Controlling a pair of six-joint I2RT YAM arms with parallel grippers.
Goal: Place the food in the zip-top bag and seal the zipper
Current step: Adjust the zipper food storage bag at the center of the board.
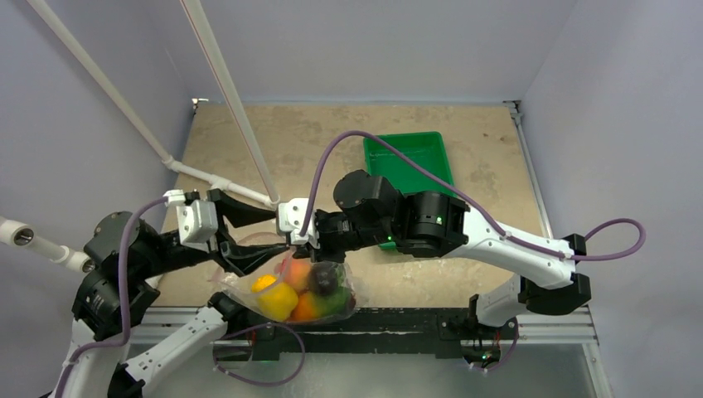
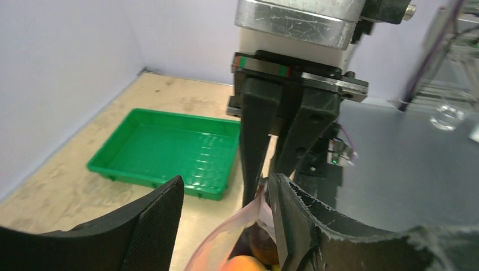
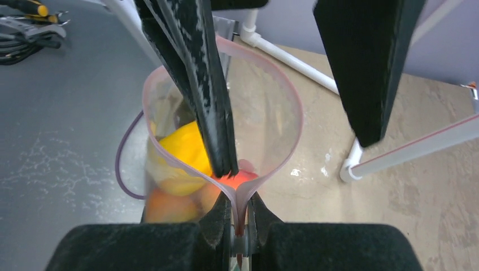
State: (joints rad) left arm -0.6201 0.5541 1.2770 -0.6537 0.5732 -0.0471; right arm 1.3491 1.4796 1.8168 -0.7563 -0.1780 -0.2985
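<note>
The clear zip-top bag (image 1: 242,286) hangs just above the table's near edge, with the food (image 1: 303,290) inside: yellow, orange, dark purple and green pieces. My right gripper (image 3: 240,217) is shut on one end of the pinkish zipper (image 3: 296,113), where the two lips meet. The bag's mouth (image 3: 277,118) gapes wide over the yellow piece (image 3: 183,147). My left gripper (image 2: 226,189) is open. Both of its fingers (image 3: 206,84) point level above the bag, with no lip between them.
A green ribbed tray (image 1: 410,157) sits on the table behind the right arm and shows bare in the left wrist view (image 2: 169,147). White pipes (image 1: 224,83) slant across the left and back. The table's front rail (image 1: 398,319) runs under the bag.
</note>
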